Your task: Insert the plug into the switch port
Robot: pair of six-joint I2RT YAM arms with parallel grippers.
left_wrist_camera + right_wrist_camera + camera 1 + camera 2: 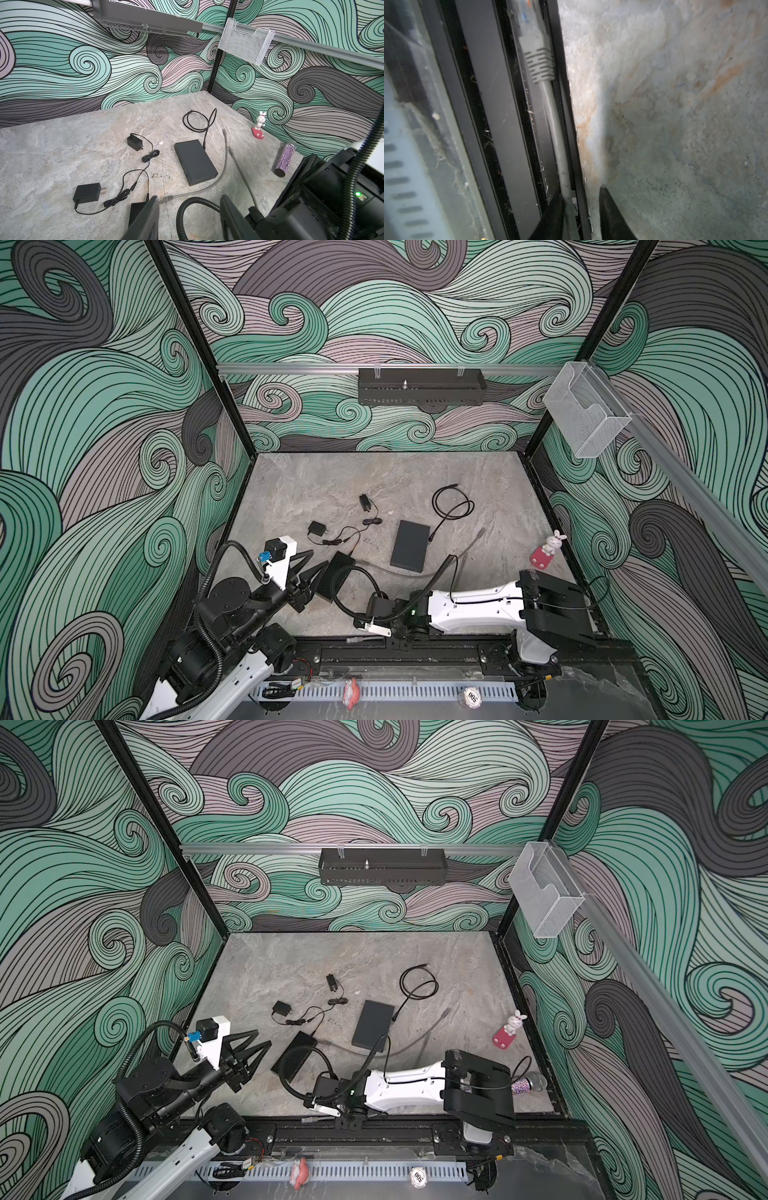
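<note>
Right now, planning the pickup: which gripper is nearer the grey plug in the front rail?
Right. The right gripper straddles the cable just behind the grey plug; the left gripper is farther back, beside a black box.

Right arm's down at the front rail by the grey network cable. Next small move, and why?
Probably close the right gripper on the grey network cable: it straddles the cable behind the ribbed grey plug in the black rail groove, jaws not yet pinching.

Soft even light; blurred wrist close-up.
</note>
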